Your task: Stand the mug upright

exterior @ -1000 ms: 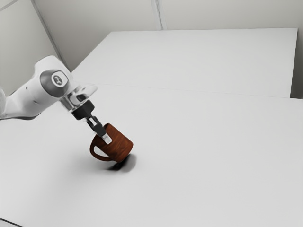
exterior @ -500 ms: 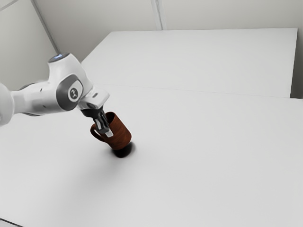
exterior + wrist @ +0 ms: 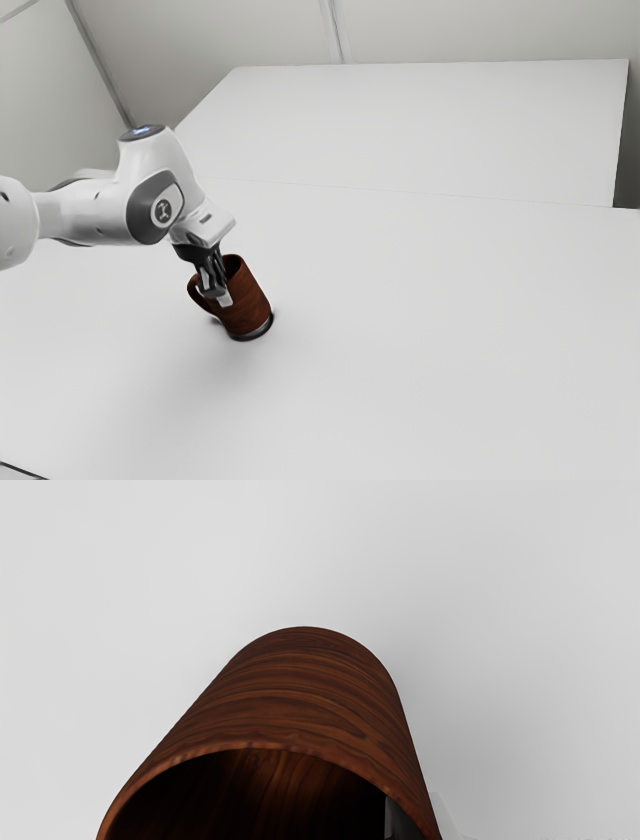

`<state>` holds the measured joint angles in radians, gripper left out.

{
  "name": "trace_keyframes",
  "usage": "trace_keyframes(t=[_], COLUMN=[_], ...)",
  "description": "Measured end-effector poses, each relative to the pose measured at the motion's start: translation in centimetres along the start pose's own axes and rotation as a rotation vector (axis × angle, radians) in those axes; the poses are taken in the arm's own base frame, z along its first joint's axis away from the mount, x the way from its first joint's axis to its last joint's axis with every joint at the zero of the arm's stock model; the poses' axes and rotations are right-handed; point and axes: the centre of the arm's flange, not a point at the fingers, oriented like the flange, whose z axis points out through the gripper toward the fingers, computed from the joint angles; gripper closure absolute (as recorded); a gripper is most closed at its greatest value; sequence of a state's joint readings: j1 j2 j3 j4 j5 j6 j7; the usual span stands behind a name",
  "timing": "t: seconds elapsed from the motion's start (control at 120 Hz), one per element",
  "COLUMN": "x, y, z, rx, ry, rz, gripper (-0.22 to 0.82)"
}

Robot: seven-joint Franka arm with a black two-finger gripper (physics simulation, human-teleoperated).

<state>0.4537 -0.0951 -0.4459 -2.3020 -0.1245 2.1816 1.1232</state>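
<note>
Simulated indoor workspace resembling a robotics laboratory; the exact room type cannot be determined. A broad, plain white tabletop (image 3: 430,340) serves as landmark. A white Franka arm (image 3: 90,212) extends over it from the exterior view's left. Behind the tabletop rises a pale grey wall (image 3: 480,30) bearing a narrow upright strip (image 3: 335,30).

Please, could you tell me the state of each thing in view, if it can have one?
Mug: nearly upright, its mouth up; I cannot tell if its base touches the table.
Hand: shut on the mug's wall, one finger inside, one outside.
Arm: bent, reaching down to the mug.
</note>
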Motion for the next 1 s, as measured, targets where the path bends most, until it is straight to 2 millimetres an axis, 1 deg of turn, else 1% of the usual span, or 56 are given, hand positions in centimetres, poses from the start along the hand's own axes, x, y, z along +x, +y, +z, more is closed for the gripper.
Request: trace_keyframes(t=[0.033, 0.208, 0.308, 0.392, 0.492, 0.658, 0.75, 0.783, 0.817, 0.917, 0.95, 1.0], x=[0.0, 0.2, 0.2, 0.4, 0.4, 1.1, 1.5, 1.7, 2.1, 3.3, 3.2, 2.6], y=[0.0, 0.2, 0.2, 0.3, 0.3, 1.1, 1.1, 0.9, 0.4, -1.1, -1.4, -1.8], z=[0.1, 0.2, 0.2, 0.1, -0.1, -2.3, -4.4, -5.6, -7.5, -14.1, -15.8, -18.0], rx=[-0.001, -0.002, -0.002, -0.001, 0.004, 0.017, 0.030, 0.040, 0.056, 0.113, 0.126, 0.135], ry=[-0.001, -0.007, -0.008, -0.008, -0.008, -0.017, -0.013, -0.007, 0.007, 0.052, 0.055, 0.061], rz=[0.002, 0.013, 0.015, 0.020, 0.022, -0.011, -0.099, -0.142, -0.186, -0.305, -0.342, -0.405], gripper=[0.76, 0.38, 0.24, 0.16, 0.10, 0.05, 0.03, 0.03, 0.02, 0.01, 0.01, 0.01])
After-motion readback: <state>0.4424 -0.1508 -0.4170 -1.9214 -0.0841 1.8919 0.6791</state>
